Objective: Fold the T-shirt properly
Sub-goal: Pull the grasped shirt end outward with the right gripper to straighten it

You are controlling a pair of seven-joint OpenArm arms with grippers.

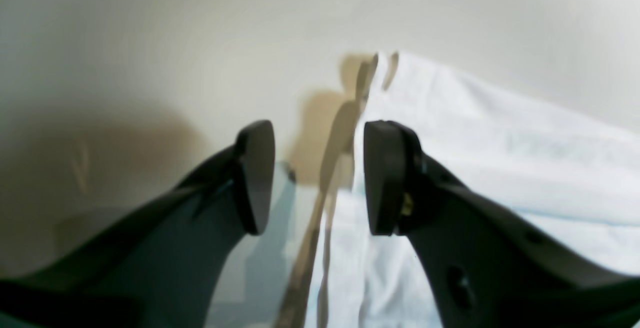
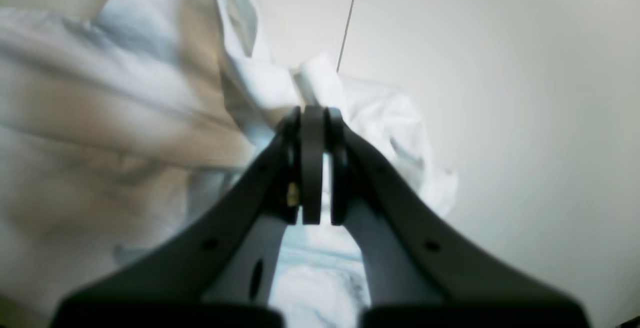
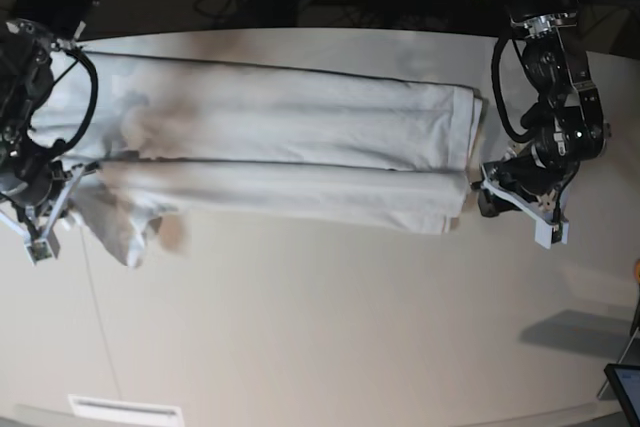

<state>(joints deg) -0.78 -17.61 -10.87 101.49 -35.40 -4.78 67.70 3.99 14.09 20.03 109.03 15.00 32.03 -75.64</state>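
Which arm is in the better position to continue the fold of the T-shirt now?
Likely the right: the right gripper is shut on the T-shirt at its end. The left gripper stands open beside the other edge, holding nothing.

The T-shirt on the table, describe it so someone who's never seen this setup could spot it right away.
Start at the wide off-white table in the base view. Across its far half lies the T-shirt, a long band of plain white wrinkled cloth stretching between the two black arms. Its creases and dark fold line set it apart from the smooth tabletop, and the right gripper pinches one bunched end.
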